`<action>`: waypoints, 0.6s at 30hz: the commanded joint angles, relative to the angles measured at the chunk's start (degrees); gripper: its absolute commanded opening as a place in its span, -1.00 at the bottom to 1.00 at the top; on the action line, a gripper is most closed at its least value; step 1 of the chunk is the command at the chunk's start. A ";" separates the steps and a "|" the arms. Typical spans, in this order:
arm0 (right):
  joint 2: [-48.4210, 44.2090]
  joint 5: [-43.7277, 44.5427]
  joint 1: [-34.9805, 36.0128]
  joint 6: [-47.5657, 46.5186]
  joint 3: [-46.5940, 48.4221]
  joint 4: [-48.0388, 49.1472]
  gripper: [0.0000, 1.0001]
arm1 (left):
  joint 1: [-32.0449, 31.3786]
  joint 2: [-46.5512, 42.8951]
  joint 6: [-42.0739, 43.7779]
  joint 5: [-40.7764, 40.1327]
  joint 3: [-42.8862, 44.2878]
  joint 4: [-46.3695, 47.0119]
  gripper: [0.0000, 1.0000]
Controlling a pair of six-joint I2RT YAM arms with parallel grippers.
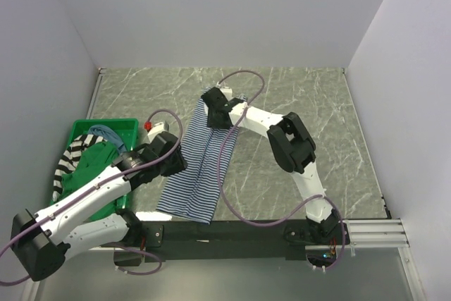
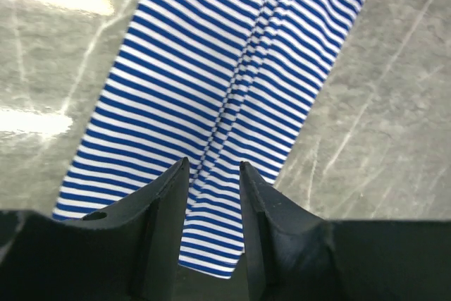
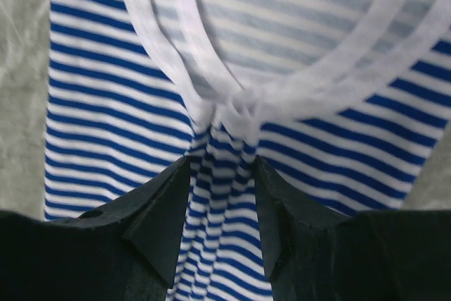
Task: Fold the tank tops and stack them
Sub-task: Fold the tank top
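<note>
Left arm: we see it run from its base at the near left, low over the near right corner of the green bin (image 1: 106, 126), with the wrist turned toward the table (image 1: 303, 96) centre. The left gripper (image 1: 173, 163) sits at the left edge of the navy-white striped tank top (image 1: 201, 174), about halfway along its length. In the wrist view its jaws stand apart with a clear gap, and flat striped cloth shows through that gap. The fingertips point down at the cloth, and we see nothing held.

Right arm: from its base at the near right it rises to a bent elbow, and the forearm reaches left and away. The right gripper (image 1: 215, 107) is over the far end of the same top, at the white-bound straps (image 3: 211, 96). Its jaws are apart too. Puckered striped fabric sits between the tips just below where the straps meet. We cannot tell whether the pads touch it.

The striped top lies on the table as a long narrow strip, slanting from far centre to the near edge, between the two arms. In the bin we see the black-white striped top (image 1: 70, 160), the green top (image 1: 91, 163) and a bit of dusty blue top (image 1: 106, 132), all heaped unfolded.
</note>
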 commanded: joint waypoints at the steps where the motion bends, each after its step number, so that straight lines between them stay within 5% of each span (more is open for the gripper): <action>1: 4.00 2.46 -0.91 -0.39 5.54 -1.88 -0.02 | 1.74 0.11 3.51 0.47 0.67 0.78 -0.19; 6: 8.22 0.80 -3.63 -5.05 12.57 -8.21 -0.39 | 3.93 1.16 4.91 3.28 -0.66 3.16 -0.21; 13: 17.18 -2.98 -9.34 -15.42 29.09 -18.50 -0.29 | 5.60 4.41 6.76 5.74 0.04 6.14 -0.23; 15: 19.46 -4.91 -10.84 -17.09 33.30 -19.55 -0.51 | 5.78 5.90 7.29 6.53 0.40 7.46 -0.24; 18: 20.88 -4.83 -13.30 -19.99 37.80 -19.47 -0.27 | 6.57 8.44 7.90 7.50 0.92 8.95 -0.24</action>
